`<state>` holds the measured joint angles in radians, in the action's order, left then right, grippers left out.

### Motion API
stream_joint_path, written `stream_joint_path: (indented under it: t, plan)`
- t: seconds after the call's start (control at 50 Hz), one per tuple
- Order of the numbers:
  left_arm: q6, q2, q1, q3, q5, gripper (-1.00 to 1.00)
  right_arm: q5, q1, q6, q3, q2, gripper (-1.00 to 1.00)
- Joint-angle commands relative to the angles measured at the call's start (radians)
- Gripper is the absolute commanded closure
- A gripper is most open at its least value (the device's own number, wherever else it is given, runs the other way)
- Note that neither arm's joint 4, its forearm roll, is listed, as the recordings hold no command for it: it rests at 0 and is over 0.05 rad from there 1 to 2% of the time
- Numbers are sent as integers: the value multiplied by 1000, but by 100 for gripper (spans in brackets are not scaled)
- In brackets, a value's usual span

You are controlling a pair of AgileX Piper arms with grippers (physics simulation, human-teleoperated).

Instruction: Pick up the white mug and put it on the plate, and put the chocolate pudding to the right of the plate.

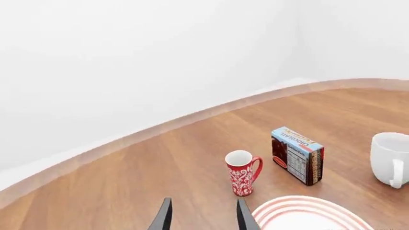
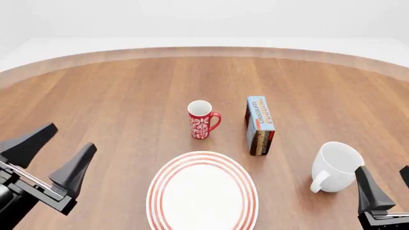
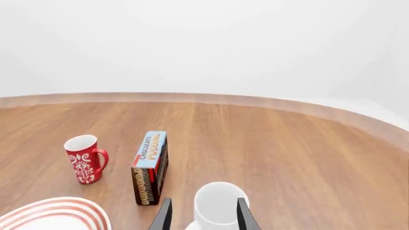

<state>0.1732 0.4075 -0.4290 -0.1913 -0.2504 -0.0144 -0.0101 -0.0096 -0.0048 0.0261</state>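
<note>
The white mug (image 2: 335,166) stands upright at the right of the table, its handle towards the near side. My right gripper (image 2: 388,184) hangs open just on the near right of it, not touching; in the right wrist view the white mug (image 3: 217,203) shows between the open fingers of the gripper (image 3: 203,218). The chocolate pudding (image 2: 260,125) stands on edge, left of the mug and beyond the plate (image 2: 201,191), which is bare. My left gripper (image 2: 54,155) is open and empty at the near left, well away from the plate (image 1: 307,213).
A slim red mug with a white pattern (image 2: 201,120) stands just beyond the plate, left of the pudding box. The round wooden table's far edge (image 2: 204,50) curves across the back, with white floor behind it.
</note>
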Motion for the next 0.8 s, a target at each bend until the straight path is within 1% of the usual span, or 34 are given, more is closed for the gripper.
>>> stream_joint_path:
  t: [0.02, 0.16, 0.28, 0.38, 0.44, 0.62, 0.8]
  plan:
    - [20, 69, -73, -28, -38, -100, 1, -1, -2, 0, -1, -100]
    - [31, 111, -108, -36, -61, -100, 3, -1, -2, 0, -3, -100]
    - [47, 191, -168, -54, -108, -100, -2, 1, -2, 1, 2, -100]
    - [51, 228, -192, -68, -129, -100, -2, 1, -2, 1, 1, -100]
    - [48, 274, -223, -74, -159, -100, -1, 1, -1, 0, 1, -100]
    - [45, 305, -252, -82, -172, -100, -1, 1, -2, 0, 1, -100]
    - [47, 379, -315, -112, -200, -100, -5, 1, -2, 1, 4, -100]
